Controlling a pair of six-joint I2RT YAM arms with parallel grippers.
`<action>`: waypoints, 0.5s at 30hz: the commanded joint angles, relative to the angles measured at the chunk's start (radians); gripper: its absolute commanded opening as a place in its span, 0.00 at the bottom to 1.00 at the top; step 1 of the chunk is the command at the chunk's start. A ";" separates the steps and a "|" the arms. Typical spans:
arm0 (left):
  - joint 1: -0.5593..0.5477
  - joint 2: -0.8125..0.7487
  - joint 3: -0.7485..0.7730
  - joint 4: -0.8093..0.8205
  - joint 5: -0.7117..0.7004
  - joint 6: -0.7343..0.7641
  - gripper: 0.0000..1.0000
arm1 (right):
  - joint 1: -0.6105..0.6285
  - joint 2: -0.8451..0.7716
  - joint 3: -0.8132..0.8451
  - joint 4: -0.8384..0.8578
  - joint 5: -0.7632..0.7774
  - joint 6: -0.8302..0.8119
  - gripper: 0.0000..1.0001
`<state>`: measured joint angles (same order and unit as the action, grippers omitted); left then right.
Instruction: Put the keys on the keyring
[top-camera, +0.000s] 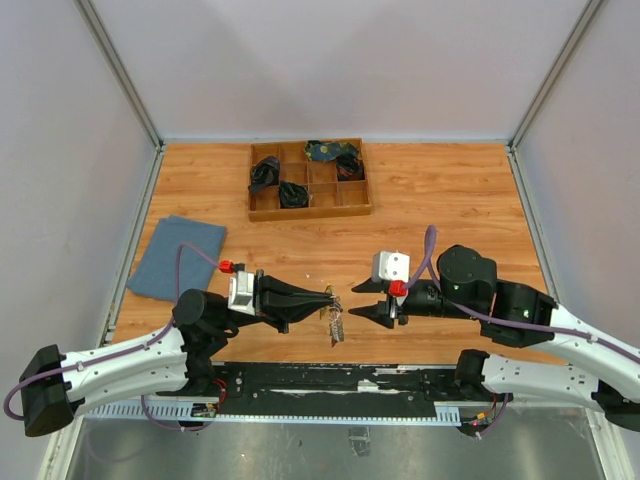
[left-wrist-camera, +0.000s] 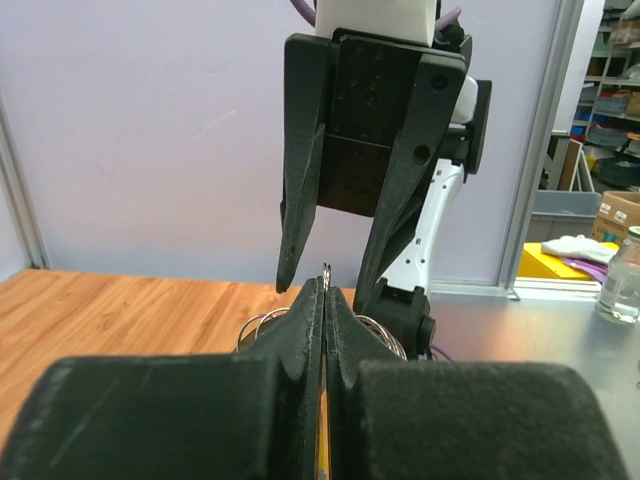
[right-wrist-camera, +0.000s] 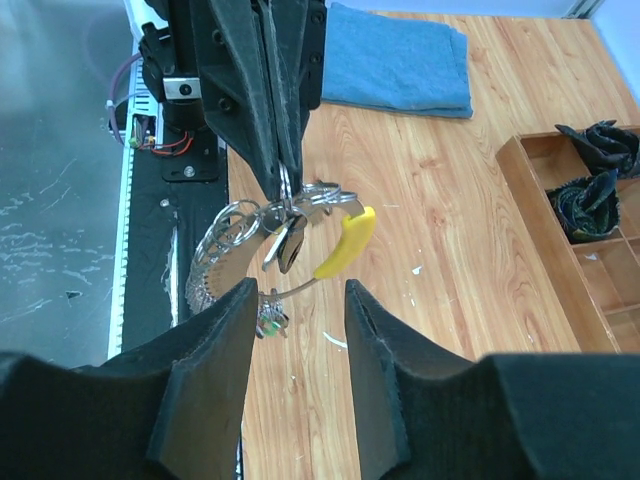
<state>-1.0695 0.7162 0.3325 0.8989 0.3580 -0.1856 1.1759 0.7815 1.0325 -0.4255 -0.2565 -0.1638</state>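
Overhead, the left gripper (top-camera: 330, 293) and right gripper (top-camera: 362, 300) met nearly tip to tip, the keys (top-camera: 336, 325) dangling beneath the left. From the left wrist, its jaws were pinched together on the keyring (left-wrist-camera: 326, 270). From the right wrist, the right jaws stood apart and empty, near the ring's yellow piece (right-wrist-camera: 345, 243).

The left arm (top-camera: 120, 365) stretches inward, and the left gripper (top-camera: 328, 293) points to the right with its fingers pressed tightly together. The right arm (top-camera: 560, 330) reaches toward it. The right gripper (top-camera: 357, 300) faces the left one nearly tip to tip, its jaws parted.
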 joint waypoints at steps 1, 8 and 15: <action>-0.006 0.006 0.005 0.095 0.013 -0.009 0.00 | 0.011 -0.008 -0.027 0.004 0.039 -0.001 0.41; -0.006 0.015 0.013 0.098 0.019 -0.011 0.00 | 0.011 0.024 -0.036 0.045 -0.005 0.013 0.44; -0.005 0.017 0.015 0.097 0.019 -0.012 0.01 | 0.011 0.042 -0.047 0.070 -0.047 0.034 0.45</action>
<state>-1.0695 0.7361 0.3325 0.9253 0.3763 -0.1921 1.1759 0.8265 1.0000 -0.4072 -0.2707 -0.1551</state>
